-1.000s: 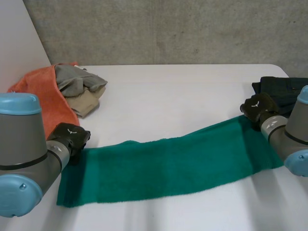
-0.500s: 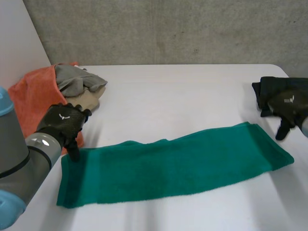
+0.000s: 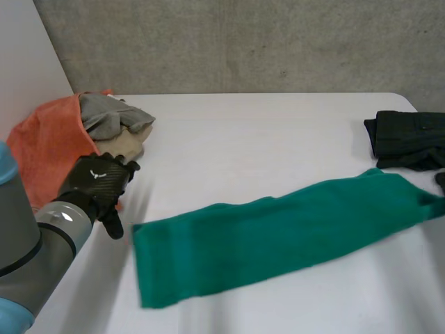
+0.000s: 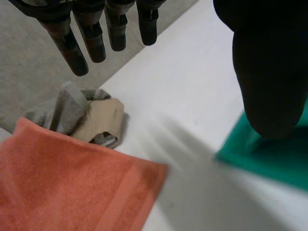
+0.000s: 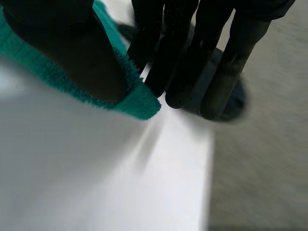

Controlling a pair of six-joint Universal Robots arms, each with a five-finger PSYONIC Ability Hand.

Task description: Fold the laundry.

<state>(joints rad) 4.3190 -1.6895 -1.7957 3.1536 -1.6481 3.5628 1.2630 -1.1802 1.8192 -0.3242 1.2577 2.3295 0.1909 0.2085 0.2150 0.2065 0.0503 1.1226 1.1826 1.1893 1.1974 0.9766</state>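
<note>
Green towel point(image 3: 278, 233); orange towel point(image 3: 45, 153); grey garment point(image 3: 108, 115); beige garment point(image 3: 125, 146); dark cloth point(image 3: 407, 139), possibly checked; white table point(image 3: 243, 139).

Head view: the camera sits high, behind and between the arms. It faces down and forward over the white table point(image 3: 278, 132) to the concrete wall point(image 3: 243, 42) at the top of the frame. Wide shot, with the left arm point(image 3: 28, 236) at lower left.

Left wrist view: close, looks along the left hand point(image 4: 94, 38), past its straight fingers, down onto the table. It shares with the head view the orange towel point(image 4: 62, 183), the grey and beige clothes point(image 4: 82, 115) and one end of the green towel point(image 4: 269, 156).

Right wrist view: very close, looks along the right hand point(image 5: 211, 53), which pinches the green towel's other end. That end also sits at the head view's right edge.
</note>
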